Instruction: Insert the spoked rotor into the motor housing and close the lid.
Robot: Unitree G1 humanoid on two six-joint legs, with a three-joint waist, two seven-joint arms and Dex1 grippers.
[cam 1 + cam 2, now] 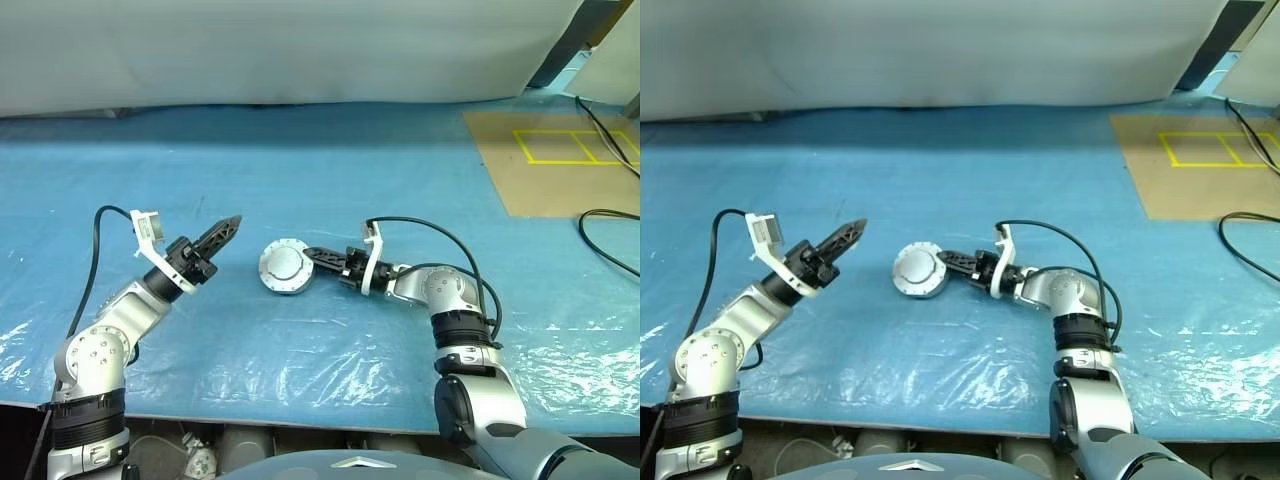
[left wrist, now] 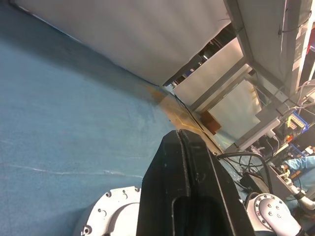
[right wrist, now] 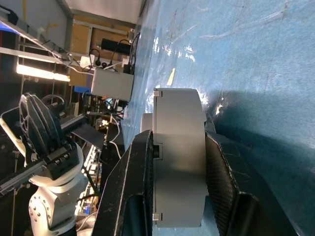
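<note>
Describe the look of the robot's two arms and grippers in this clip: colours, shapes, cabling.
Both arms are silver-grey metal with rounded joint housings and black ribbed bands near the shoulders. Each ends in a white bracket at the wrist and a black gripper with two tapered, pointed fingers: the left gripper, the right gripper. A thin black cable loops from each wrist back along the arm.

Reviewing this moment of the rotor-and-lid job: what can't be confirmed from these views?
- Rotor: none can be made out; whether it sits inside is hidden by the lid covering the housing.
- Lid seating: the right gripper fingers cover both faces in the right wrist view, and the head views are too small to tell.
- Left gripper: shut, apparently empty; its own fingers block the lid below.
</note>
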